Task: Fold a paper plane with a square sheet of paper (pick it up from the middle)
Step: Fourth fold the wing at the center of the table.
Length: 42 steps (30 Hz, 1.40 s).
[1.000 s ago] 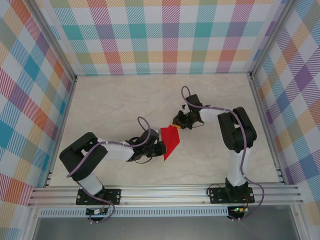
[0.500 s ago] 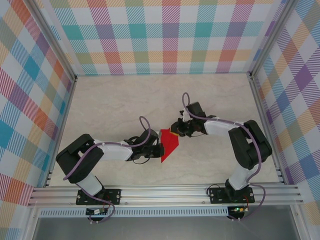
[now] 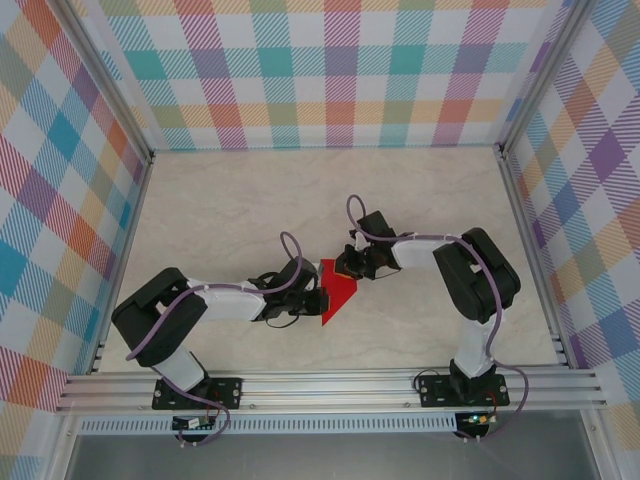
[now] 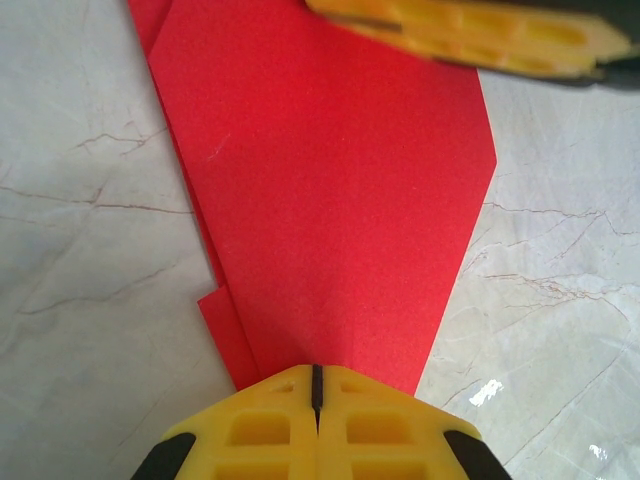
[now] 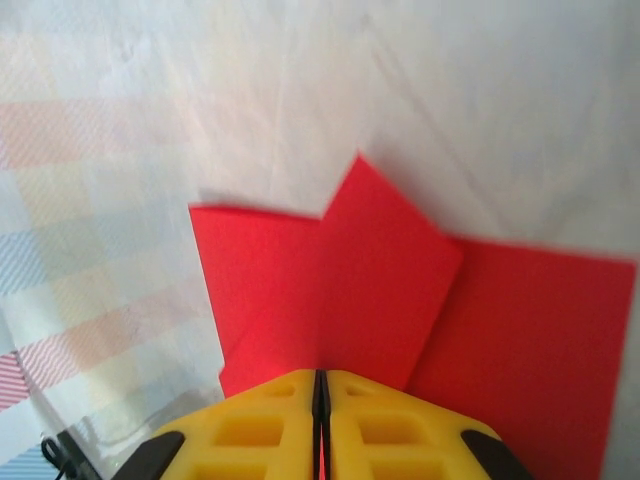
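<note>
Marble bench (image 3: 220,210): we see folded red paper (image 3: 338,292) clamped by left end effector (image 3: 318,300) at its 9 o'clock edge and pressed by right end effector (image 3: 347,267) at 1 o'clock.

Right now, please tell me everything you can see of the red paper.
The red paper is thin and matte, partly folded: layered flaps overlap, and it narrows toward the left gripper, which is shut on that narrow end. The right gripper is pressing on the opposite, wider end. It is over the middle of the table.

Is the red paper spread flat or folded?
Folded: the red paper tapers to a narrow end, with layered flaps overlapping.
</note>
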{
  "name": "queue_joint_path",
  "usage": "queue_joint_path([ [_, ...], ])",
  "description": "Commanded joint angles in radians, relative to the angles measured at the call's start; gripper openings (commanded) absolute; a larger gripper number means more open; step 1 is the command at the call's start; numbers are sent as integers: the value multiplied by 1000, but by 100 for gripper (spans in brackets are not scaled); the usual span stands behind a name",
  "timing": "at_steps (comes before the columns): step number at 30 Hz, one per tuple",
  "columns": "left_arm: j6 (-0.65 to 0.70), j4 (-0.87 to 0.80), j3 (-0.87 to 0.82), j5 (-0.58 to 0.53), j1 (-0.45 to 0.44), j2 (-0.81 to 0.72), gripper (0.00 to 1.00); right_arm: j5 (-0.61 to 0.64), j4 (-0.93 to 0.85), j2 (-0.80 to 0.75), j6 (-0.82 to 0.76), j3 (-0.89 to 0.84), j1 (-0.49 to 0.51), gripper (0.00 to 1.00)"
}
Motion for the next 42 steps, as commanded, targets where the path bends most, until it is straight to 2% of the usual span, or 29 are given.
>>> queue_joint_path([
  [1,20,-291,-77,7,-3,52,1,91,-25,30,-46,43,-37,11],
  [11,15,-282,-83,9,-3,54,1,60,-14,106,-60,115,-106,11],
  [20,27,-282,-85,19,-3,46,1,69,-122,-15,-124,179,-125,13],
  [23,32,-286,-83,20,-3,42,1,-1,-112,-56,-115,147,-120,14],
  [27,34,-288,-82,24,-3,26,1,-77,-37,-129,-57,38,-73,14],
  [30,35,-288,-78,25,-3,19,1,-87,6,-154,-8,-19,-20,14],
  [36,40,-301,-62,19,-3,15,2,-48,56,-144,63,-87,89,11],
  [42,32,-300,-61,17,-3,7,2,-23,124,-153,114,-187,134,11],
])
